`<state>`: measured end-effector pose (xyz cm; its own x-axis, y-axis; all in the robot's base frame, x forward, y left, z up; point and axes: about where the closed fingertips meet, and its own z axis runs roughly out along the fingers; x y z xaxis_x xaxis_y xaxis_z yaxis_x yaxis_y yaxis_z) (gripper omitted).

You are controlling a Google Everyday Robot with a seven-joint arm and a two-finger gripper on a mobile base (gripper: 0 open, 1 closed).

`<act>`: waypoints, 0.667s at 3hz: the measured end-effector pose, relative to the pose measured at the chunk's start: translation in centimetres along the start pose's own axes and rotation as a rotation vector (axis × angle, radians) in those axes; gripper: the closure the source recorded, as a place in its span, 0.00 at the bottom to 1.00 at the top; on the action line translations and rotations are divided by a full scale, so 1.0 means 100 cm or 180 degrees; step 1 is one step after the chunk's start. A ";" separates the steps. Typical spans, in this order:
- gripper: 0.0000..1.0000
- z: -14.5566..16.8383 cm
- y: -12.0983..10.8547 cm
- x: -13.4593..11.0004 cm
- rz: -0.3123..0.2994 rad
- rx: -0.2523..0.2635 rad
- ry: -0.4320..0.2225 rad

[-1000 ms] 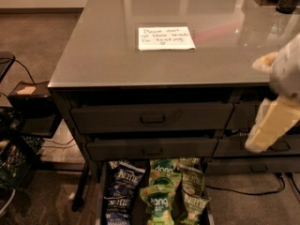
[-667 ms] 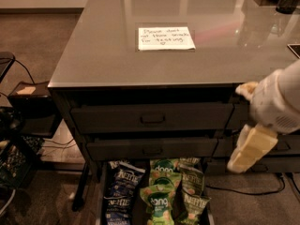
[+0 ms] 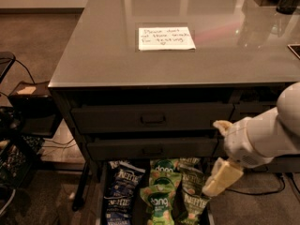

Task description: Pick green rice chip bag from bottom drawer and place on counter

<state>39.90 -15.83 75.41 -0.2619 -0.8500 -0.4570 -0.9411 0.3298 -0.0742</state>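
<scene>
1. Glossy grey counter (image 3: 103,55) tops the dark cabinet and bears a white handwritten note (image 3: 166,38).
2. Below 2 shut handled drawers, the bottom drawer (image 3: 104,205) stands pulled open, packed with snack bags.
3. The green rice chip bag (image 3: 158,201) lies in the drawer's middle, between blue bags (image 3: 120,184) and a darker green bag (image 3: 192,197).
4. The gripper (image 3: 212,157) hangs at the cabinet's front, above the drawer's right edge, its 2 cream fingers (image 3: 224,176) apart and holding nothing.
</scene>
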 end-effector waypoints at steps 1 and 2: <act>0.00 0.055 0.012 0.013 0.0119 -0.0268 -0.0209; 0.00 0.062 0.012 0.016 0.0142 -0.0308 -0.0221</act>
<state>39.66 -14.22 69.12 -0.2918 -0.8038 -0.5185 -0.9460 0.3227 0.0320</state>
